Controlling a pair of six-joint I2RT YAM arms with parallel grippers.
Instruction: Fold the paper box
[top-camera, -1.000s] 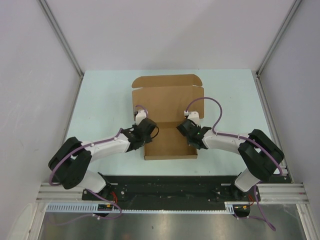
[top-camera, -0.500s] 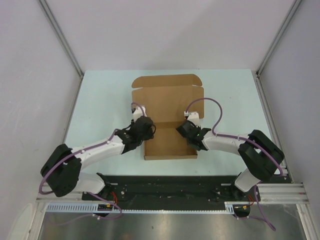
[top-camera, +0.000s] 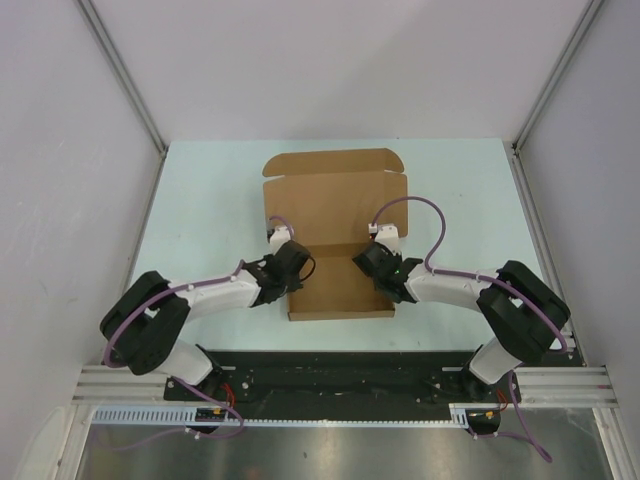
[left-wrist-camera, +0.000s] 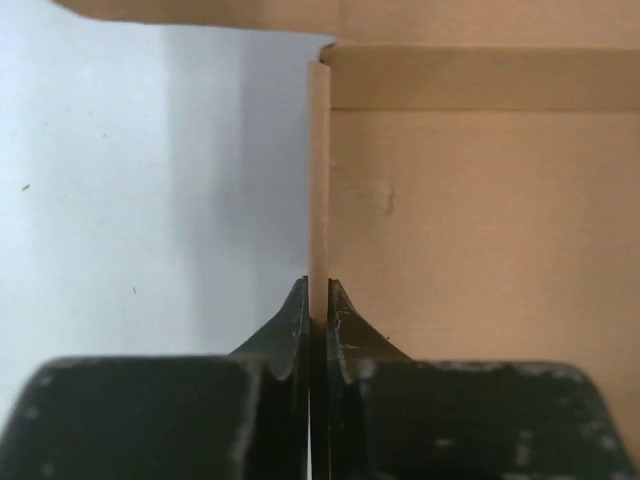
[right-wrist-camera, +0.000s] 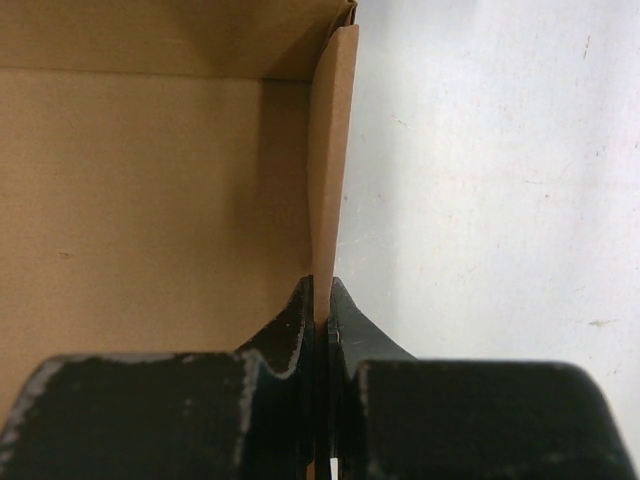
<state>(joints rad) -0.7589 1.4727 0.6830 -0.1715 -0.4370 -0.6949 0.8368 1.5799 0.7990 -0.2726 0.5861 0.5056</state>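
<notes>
My plain brown cardboard paper box (top-camera: 335, 215) lies in the middle of the pale green surface (top-camera: 200, 200), about evenly between its left and right edges. The box's front edge sits close to the near edge of the surface. Its lid flap (top-camera: 330, 162) is laid open and flat, pointing toward the far edge and stopping short of it.

My left pincer (left-wrist-camera: 318, 300) is pressed together on the thin upright left side wall (left-wrist-camera: 318, 180) of the box. One finger is outside, over the bare surface, and the other is inside, over the brown floor of the box. The wall stands straight up between them.

My right pincer (right-wrist-camera: 321, 298) is pinching the right side wall (right-wrist-camera: 330, 150) the same way. The box floor lies to its left and the bare surface to its right. That wall also stands up, leaning a little outward at its far end.
</notes>
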